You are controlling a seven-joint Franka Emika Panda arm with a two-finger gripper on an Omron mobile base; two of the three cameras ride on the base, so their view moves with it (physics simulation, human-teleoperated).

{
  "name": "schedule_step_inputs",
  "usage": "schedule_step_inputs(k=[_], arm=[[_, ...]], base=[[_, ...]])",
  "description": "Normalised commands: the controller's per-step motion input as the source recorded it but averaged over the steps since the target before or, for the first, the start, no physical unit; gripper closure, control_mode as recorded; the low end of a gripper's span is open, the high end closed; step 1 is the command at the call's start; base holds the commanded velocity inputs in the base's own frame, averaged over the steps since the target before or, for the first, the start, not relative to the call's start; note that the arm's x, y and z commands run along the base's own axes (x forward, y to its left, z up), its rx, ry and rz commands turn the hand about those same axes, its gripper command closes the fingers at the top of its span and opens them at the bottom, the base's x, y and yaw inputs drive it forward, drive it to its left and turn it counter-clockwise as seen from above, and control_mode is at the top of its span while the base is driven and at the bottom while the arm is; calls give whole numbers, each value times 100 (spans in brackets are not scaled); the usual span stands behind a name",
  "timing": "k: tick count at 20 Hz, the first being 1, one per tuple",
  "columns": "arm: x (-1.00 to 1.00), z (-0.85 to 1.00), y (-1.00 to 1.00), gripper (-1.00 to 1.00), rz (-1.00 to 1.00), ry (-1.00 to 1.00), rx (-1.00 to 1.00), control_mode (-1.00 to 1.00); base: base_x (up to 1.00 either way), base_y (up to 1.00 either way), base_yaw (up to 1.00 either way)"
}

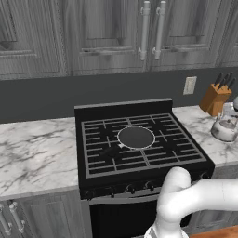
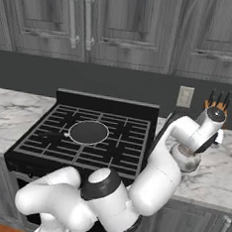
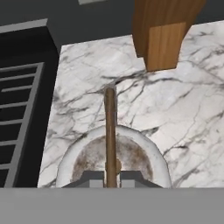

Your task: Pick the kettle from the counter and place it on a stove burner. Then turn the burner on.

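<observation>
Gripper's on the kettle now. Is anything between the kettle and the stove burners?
Nothing visible. The kettle sits on the counter right of the stove, with only bare marble between it and the grates. The knife block stands behind it, off the path. A round dark disc covers the middle of the grates; the nearer burners are free.

base views flank the stove (image 1: 139,139); hand view looks down at a slant, close
</observation>
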Motion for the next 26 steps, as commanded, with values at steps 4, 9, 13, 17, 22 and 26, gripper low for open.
schedule_step_inputs(k=[4,9,13,17,22,26], arm=[[0,0,0,100,0,-1,1,-100],[-28,22,0,100,0,-17,2,-100],[-37,63,18,100,3,-24,2,-100],[-35,43,51,100,6,-9,0,-100],[-23,18,82,100,6,0,0,-100],[-11,0,99,100,4,0,-4,-100]], base=[[0,0,0],[0,0,0],[0,0,0],[0,0,0],[0,0,0],[0,0,0]])
